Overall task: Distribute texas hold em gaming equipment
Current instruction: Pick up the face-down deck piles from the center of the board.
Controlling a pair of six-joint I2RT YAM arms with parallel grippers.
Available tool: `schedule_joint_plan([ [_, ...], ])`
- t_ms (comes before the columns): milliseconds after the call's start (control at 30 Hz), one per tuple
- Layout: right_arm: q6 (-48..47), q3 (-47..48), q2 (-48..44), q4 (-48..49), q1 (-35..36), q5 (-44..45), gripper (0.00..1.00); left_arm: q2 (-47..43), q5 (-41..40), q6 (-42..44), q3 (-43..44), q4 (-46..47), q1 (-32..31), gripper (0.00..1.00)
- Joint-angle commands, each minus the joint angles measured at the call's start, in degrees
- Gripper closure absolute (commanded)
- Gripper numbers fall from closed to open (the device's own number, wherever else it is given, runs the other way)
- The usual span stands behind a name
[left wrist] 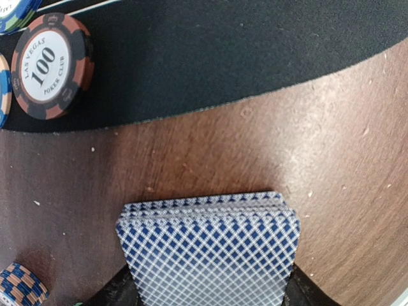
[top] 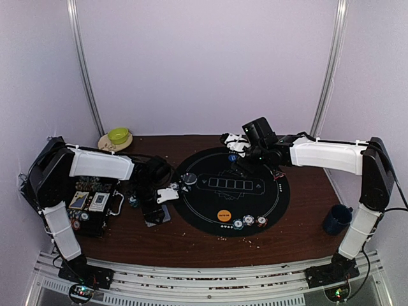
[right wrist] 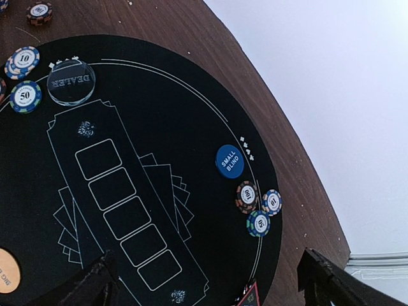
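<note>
While the left claw (left wrist: 207,292) straddles a deck of playing cards (left wrist: 207,255) at the bottom centre of its wrist view, only the dark tips of its fingers (left wrist: 111,298) show at either side of the stack. Whether they pinch it or merely flank it cannot be told. The deck is over bare wood of the table (left wrist: 331,166), just short of the black mat (left wrist: 223,51), with a 100 chip (left wrist: 51,67) on the mat at upper left. The right claw (right wrist: 209,255) hangs spread wide and empty above the mat's far side.

The likely hazard is a loose or off-centre squeeze that lets the slick cards splay and spill. A low pass toward the mat could also knock the 100 chip aside.

By count there is one deck. There are three discs: a clear dealer button (right wrist: 71,81), a blue small-blind disc (right wrist: 229,160) and an orange disc (top: 224,215). Three chips (right wrist: 258,223) sit beside the blue disc and three beside the orange. At least four are near the dealer button, some cut off by the frame.
</note>
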Motion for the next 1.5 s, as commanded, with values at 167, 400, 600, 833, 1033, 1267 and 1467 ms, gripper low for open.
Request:
schedule_joint_plan([
  [167,0.8,-0.2,-1.4,0.1,0.4,-1.1,0.00,4.2,-2.0,-0.1,-1.9,-1.3,-1.5,0.67],
  [400,1.8,0.9,-0.6,-1.1,0.4,-3.5,0.00,1.6,-1.6,-0.1,0.1,-2.2,-1.5,0.73],
  [600,1.8,0.8,-0.8,-1.1,0.4,-3.6,0.00,-0.4,-1.1,0.0,0.9,-2.7,-1.5,0.73],
  [833,1.8,1.0,-0.7,-1.3,0.4,-4.2,0.00,-2.1,-0.5,0.0,2.2,-3.2,-1.5,0.73],
  [1033,2.0,1.5,-0.2,-1.8,0.4,-4.8,0.00,-2.5,-0.2,0.1,2.5,-3.5,-1.5,0.73],
  [1267,2.0,1.6,-0.3,-1.8,0.4,-4.7,0.00,-4.1,0.4,-0.2,2.9,-3.4,-1.5,0.73],
  [1467,2.0,1.6,-0.4,-1.8,0.4,-4.6,0.00,-5.0,0.9,-0.2,3.1,-3.5,-1.5,0.73],
])
